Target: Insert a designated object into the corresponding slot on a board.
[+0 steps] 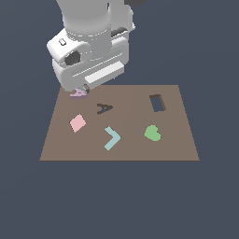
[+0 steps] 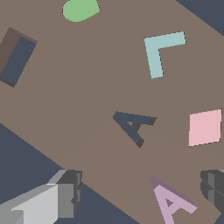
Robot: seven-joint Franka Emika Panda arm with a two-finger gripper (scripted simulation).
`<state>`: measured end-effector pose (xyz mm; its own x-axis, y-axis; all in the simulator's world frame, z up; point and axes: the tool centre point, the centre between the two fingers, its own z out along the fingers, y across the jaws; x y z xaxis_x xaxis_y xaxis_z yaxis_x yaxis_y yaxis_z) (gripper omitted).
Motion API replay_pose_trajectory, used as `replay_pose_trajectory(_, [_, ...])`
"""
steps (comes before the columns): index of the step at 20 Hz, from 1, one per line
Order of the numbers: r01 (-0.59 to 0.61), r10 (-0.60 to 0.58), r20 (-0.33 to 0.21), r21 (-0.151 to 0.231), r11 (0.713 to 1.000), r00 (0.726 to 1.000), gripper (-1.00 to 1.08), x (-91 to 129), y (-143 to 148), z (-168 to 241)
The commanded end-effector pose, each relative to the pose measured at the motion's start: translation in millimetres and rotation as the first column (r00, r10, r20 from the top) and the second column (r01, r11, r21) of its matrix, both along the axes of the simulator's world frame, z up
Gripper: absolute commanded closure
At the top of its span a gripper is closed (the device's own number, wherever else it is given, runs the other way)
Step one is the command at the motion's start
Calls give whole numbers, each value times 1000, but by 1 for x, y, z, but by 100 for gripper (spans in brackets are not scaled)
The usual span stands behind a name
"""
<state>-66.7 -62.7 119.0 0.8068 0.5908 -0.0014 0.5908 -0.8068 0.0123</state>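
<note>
The lilac letter A block [image 1: 78, 93] lies flat at the far corner of the brown board [image 1: 140, 149] on the exterior view's left. The hand hangs right over it and hides part of it. In the wrist view the A block [image 2: 173, 202] lies between the two fingers, nearer the dark finger [image 2: 213, 187] than the grey one [image 2: 65, 194]. My gripper [image 2: 141, 190] is open and touches nothing; in the exterior view my gripper [image 1: 80, 89] is mostly hidden by the hand. The dark A-shaped slot [image 1: 105, 108] is empty, a short way from the block, and also shows in the wrist view [image 2: 133, 126].
On the board [image 2: 87, 96] lie a pink square [image 1: 77, 123], a teal chevron [image 1: 111, 137] and a green rounded shape [image 1: 152, 133]. A dark rectangular cutout [image 1: 158, 103] is at the far side on the exterior view's right. Dark floor surrounds the board.
</note>
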Motion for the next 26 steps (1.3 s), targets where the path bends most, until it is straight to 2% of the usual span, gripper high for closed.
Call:
replay_pose_trajectory(1, [-78,78,-1,1,997,997,-92,-7,-8,-8])
replay_pose_trajectory(6, [-226,226,-2,4,974,974,-92,-17,-27,-23])
replay_pose_trajectory(14, [-429,429,-4,7,903,903,-92,-26,-56,-44])
replay_pose_trajectory(26, [-603,603,-5,10,798,798,-92,-27,-85,-65])
